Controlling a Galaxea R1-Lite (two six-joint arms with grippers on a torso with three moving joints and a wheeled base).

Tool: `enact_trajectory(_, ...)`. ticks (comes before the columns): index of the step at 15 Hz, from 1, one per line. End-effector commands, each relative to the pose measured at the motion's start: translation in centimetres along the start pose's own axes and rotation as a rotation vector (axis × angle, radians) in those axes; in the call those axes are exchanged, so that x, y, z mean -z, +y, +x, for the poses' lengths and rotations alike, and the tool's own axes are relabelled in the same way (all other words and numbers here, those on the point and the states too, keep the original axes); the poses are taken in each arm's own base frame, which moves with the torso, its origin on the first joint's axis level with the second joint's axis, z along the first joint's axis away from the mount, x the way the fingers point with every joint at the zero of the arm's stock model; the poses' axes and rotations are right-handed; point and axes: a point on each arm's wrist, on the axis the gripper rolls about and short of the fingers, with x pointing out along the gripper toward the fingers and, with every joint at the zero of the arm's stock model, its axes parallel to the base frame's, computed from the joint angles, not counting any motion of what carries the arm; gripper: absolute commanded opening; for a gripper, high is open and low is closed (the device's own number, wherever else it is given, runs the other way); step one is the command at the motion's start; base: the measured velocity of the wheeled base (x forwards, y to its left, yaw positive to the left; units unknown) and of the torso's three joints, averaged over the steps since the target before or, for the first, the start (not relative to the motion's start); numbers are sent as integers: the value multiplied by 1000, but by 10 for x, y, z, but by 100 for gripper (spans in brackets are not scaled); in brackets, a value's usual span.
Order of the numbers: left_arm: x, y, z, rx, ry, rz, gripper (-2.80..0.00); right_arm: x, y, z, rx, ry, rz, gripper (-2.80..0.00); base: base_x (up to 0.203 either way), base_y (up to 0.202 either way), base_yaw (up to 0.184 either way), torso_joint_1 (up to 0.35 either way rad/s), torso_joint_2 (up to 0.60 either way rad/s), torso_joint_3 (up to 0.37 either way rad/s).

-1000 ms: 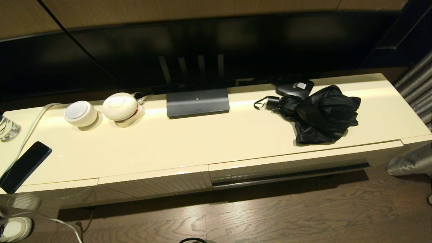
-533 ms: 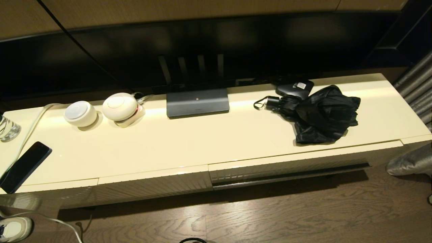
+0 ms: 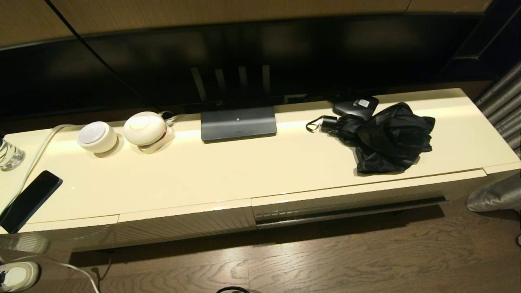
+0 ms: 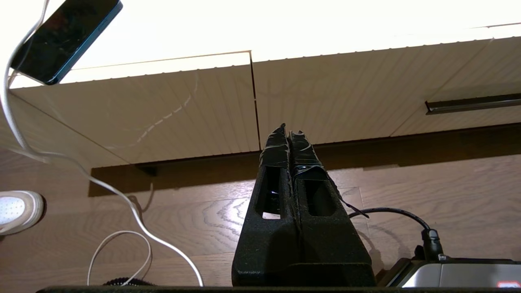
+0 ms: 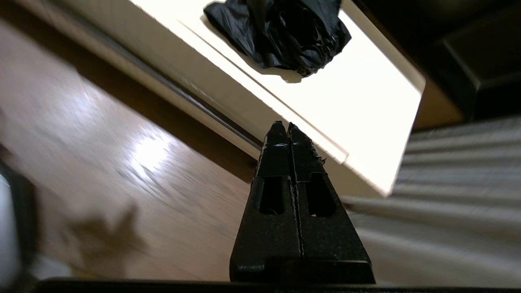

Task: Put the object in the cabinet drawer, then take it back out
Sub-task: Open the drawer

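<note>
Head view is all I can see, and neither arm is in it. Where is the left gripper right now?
Observer: The left gripper is low over the wood floor, shut and empty, facing the narrower ribbed panel.
Operator: And the right one?
Observer: The right gripper is shut and empty too, low before the right end of the cabinet, with the umbrella up on top beyond it.

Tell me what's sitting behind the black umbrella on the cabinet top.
A small flat black box with a white label lies just behind the umbrella, near its handle end. The umbrella's fabric covers the box's near edge, so touching can't be confirmed.
</note>
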Motion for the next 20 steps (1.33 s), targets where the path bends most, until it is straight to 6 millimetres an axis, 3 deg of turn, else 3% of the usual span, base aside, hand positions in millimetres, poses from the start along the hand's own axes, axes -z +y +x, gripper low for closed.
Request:
enact_trajectory(1, 1, 0, 0, -1, 5, 0, -280, -9, -21, 60, -131, 126, -209, -280, 0, 0, 0, 0, 0, 0)
enact_trajectory(4, 1, 0, 0, -1, 5, 0, -280, -1, -20, 96, -256, 211, -488, -280, 0, 0, 0, 0, 0, 0)
enact_trajectory(8, 1, 0, 0, -1, 5, 0, -280, 6, 8, 132, -432, 262, -629, -280, 0, 0, 0, 0, 0, 0)
enact_trajectory(12, 1, 0, 0, -1, 4, 0, -280, 11, 42, 187, -502, 295, -683, -280, 0, 0, 0, 0, 0, 0)
enact_trajectory(15, 1, 0, 0, -1, 5, 0, -280, 26, 72, 229, -564, 315, -698, -280, 0, 0, 0, 0, 0, 0)
enact_trajectory(20, 1, 0, 0, -1, 4, 0, -280, 61, 111, 266, -617, 326, -700, -280, 0, 0, 0, 0, 0, 0)
